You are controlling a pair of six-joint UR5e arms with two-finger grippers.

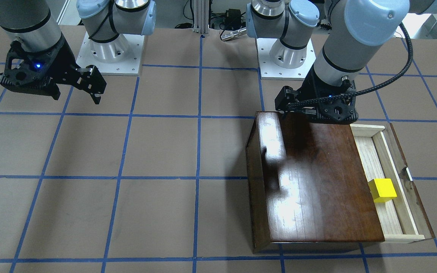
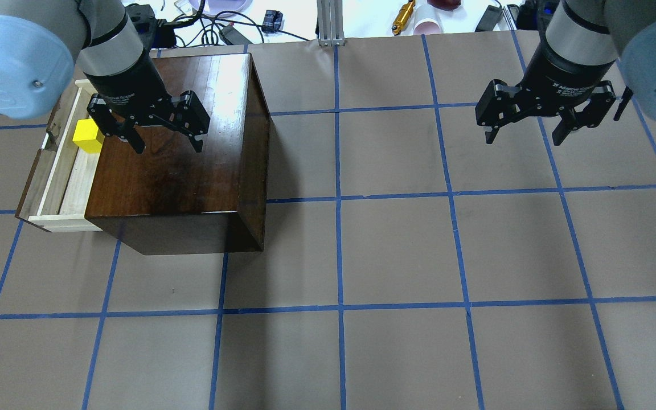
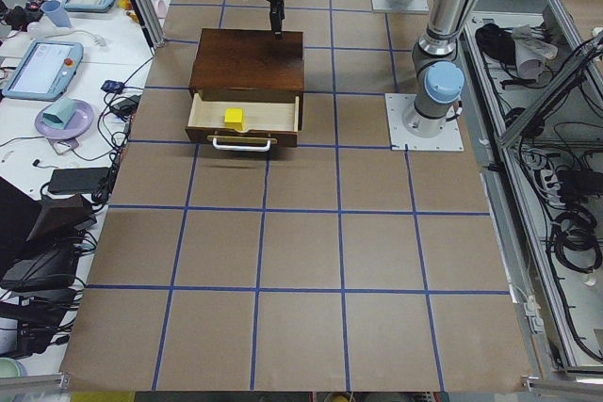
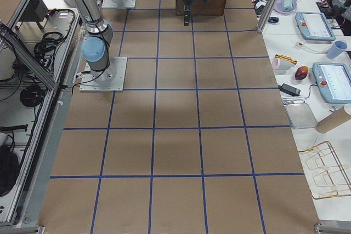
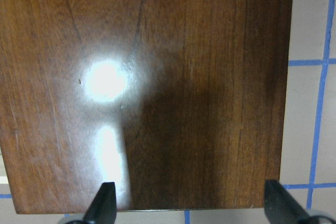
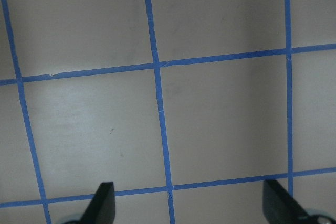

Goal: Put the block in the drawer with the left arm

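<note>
The yellow block (image 2: 88, 135) lies inside the pulled-out drawer (image 2: 72, 182), on its pale-wood floor near the box casing. The block also shows in the front view (image 1: 382, 189) and the left side view (image 3: 234, 118). My left gripper (image 2: 168, 149) is open and empty. It hangs above the glossy dark-brown box top (image 2: 180, 182), just to the side of the block. The left wrist view shows only the box top between its fingertips (image 5: 105, 203). My right gripper (image 2: 524, 139) is open and empty over bare table, far from the box.
The drawer's dark front panel (image 1: 412, 182) with its white bar handle faces the table's left end. Both arm bases (image 1: 108, 53) stand at the robot side. Cables and small items (image 2: 231, 31) lie beyond the far edge. Blue tape lines grid the brown table (image 2: 396, 250).
</note>
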